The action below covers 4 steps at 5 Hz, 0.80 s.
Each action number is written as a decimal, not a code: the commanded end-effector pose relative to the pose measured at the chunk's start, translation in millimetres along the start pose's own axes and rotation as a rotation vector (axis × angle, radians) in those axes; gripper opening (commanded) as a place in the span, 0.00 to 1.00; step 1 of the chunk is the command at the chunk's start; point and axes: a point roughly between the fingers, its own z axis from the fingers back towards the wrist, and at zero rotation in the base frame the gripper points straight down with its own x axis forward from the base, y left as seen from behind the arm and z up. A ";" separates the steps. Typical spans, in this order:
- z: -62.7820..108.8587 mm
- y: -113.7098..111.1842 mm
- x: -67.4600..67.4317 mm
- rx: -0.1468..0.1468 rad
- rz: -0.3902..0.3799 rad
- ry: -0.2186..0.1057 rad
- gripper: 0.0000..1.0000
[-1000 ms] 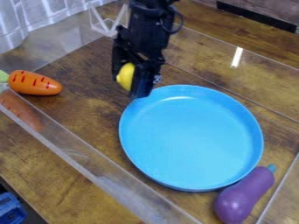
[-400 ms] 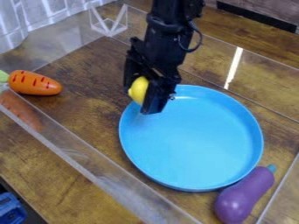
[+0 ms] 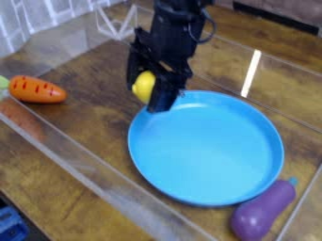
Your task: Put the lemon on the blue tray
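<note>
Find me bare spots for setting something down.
The blue tray is bare across its middle. Open wood lies between the carrot and the tray. Crowded: the tray's far-left edge, where the gripper hangs with the lemon, and beside the eggplant.

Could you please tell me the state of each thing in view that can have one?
Gripper: shut on the lemon, by the tray's upper left rim
Lemon: held in the gripper, not released on the tray
Blue tray: lying flat, open side up
Carrot: lying on its side
Eggplant: lying on its side, beside the tray
</note>
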 end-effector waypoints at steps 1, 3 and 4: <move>50.5 -10.2 -5.6 0.060 0.018 -0.101 0.00; 64.8 -34.1 0.8 0.094 0.015 -0.102 0.00; 59.4 -55.3 8.2 0.082 -0.007 -0.099 0.00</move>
